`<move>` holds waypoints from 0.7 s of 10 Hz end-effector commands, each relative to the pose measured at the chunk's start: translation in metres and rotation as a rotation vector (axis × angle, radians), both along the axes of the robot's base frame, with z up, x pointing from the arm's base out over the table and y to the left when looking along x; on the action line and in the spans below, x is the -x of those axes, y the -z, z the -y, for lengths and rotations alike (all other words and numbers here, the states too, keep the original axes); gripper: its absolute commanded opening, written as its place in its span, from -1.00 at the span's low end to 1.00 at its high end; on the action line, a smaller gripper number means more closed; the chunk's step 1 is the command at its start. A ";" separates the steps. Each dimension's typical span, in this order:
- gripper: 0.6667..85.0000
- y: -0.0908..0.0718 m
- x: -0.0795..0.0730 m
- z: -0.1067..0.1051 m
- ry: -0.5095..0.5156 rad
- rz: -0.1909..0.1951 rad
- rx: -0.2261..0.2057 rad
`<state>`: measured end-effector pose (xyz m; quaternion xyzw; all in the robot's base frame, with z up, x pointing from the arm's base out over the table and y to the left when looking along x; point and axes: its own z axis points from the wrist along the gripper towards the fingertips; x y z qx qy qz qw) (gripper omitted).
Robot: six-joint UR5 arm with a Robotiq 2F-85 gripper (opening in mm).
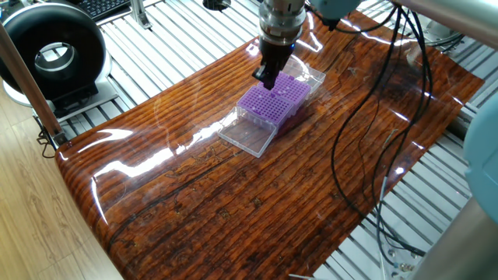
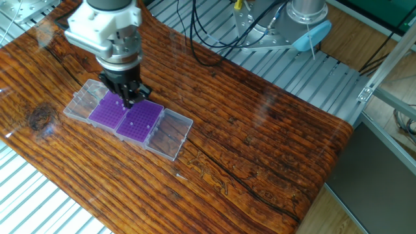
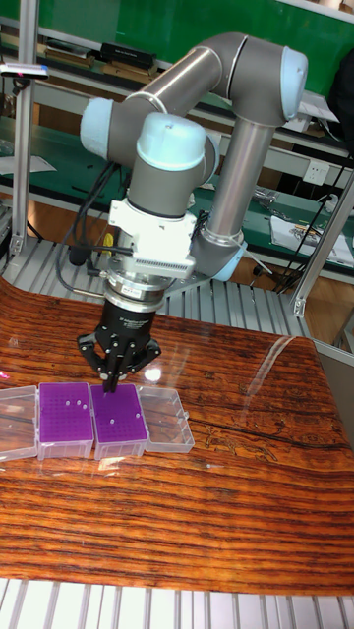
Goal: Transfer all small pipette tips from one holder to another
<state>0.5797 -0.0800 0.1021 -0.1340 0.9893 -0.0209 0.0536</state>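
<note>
Two purple holders sit side by side in open clear boxes, one (image 2: 107, 112) on the left and one (image 2: 140, 122) on the right in the other fixed view. Both show again in the tall fixed view, left (image 3: 64, 419) and right (image 3: 119, 421). A few small white pipette tips (image 3: 74, 401) stand in the left rack and a few more (image 3: 117, 417) in the right. My gripper (image 2: 127, 99) hangs just above the seam between the racks, over the right rack's inner edge. Its fingers (image 3: 110, 385) are drawn together. A tip pinched between them is too small to make out.
Clear lids lie flat outside each rack, one (image 2: 82, 103) on the left and one (image 2: 171, 134) on the right. Black cables (image 1: 366, 117) drape over the far side of the glossy wooden table (image 1: 233, 194). A black round device (image 1: 53, 54) stands beyond the table's corner.
</note>
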 end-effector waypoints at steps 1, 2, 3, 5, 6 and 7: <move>-0.98 -0.001 -0.010 0.013 -0.032 0.009 -0.005; -0.98 0.002 -0.012 0.015 -0.040 0.016 -0.004; -0.98 0.004 -0.014 0.017 -0.049 0.021 -0.008; -0.98 0.007 -0.016 0.024 -0.066 0.026 -0.009; -0.98 0.011 -0.018 0.024 -0.069 0.034 -0.012; -0.98 0.013 -0.020 0.024 -0.070 0.039 -0.014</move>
